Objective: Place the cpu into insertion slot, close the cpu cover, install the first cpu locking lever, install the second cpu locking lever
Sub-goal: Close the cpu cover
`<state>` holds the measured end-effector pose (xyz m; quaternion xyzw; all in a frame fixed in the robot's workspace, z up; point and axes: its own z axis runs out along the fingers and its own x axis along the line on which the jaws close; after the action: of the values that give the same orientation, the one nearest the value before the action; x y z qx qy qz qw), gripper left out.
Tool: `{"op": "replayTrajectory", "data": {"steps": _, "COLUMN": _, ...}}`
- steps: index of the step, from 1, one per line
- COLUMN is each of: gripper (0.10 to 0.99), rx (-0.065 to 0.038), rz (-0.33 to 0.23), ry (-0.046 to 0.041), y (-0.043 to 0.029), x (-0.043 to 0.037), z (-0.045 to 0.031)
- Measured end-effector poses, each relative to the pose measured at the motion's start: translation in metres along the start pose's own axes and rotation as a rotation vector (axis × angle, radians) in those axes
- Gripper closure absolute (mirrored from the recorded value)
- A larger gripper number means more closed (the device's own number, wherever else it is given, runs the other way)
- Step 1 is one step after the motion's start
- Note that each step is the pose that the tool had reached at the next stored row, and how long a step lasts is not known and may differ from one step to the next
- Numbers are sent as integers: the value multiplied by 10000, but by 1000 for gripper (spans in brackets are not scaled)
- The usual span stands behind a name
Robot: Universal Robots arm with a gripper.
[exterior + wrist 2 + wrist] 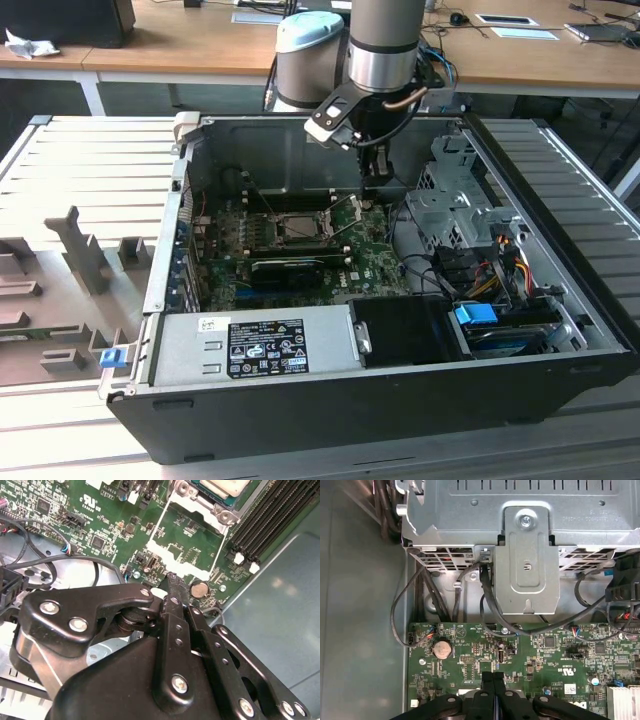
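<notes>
chip seated, cover open, clenched claw at the cover's free edge

exterior view: the open computer case (300, 150) lies on a slatted surface (90, 160), so the arm comes at the green board (375, 262) from above; the claw (372, 176) hangs just to this view's right of the socket (300, 228). second wrist view: the chip (223, 486) sits in the socket, pale face up, while the cover (186, 570) is swung open over the board with its window bare. the claw (172, 580) is clenched on nothing, its tip at the cover's far bar beside a coin battery (198, 588). i judge the joined fingers serve as one narrow pusher. first wrist view: the fingertips (488, 679) press together above the board, near the cables (485, 600) and drive cage (530, 575).
</notes>
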<state>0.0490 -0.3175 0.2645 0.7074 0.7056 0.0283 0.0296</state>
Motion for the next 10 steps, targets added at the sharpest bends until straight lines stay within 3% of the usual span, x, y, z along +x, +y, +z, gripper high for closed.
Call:
{"op": "replayTrajectory", "data": {"steps": 6, "gripper": 980, "rx": 1, "rz": -7, "ry": 0, "y": 81, "x": 0, "z": 51}}
{"op": "replayTrajectory", "data": {"steps": 8, "gripper": 980, "rx": 0, "rz": -14, "ry": 0, "y": 98, "x": 0, "z": 91}}
{"op": "replayTrajectory", "data": {"steps": 9, "gripper": 980, "rx": 2, "rz": -24, "ry": 3, "y": 99, "x": 1, "z": 173}}
{"op": "replayTrajectory", "data": {"steps": 10, "gripper": 980, "rx": 22, "rz": -34, "ry": 2, "y": 100, "x": 1, "z": 185}}
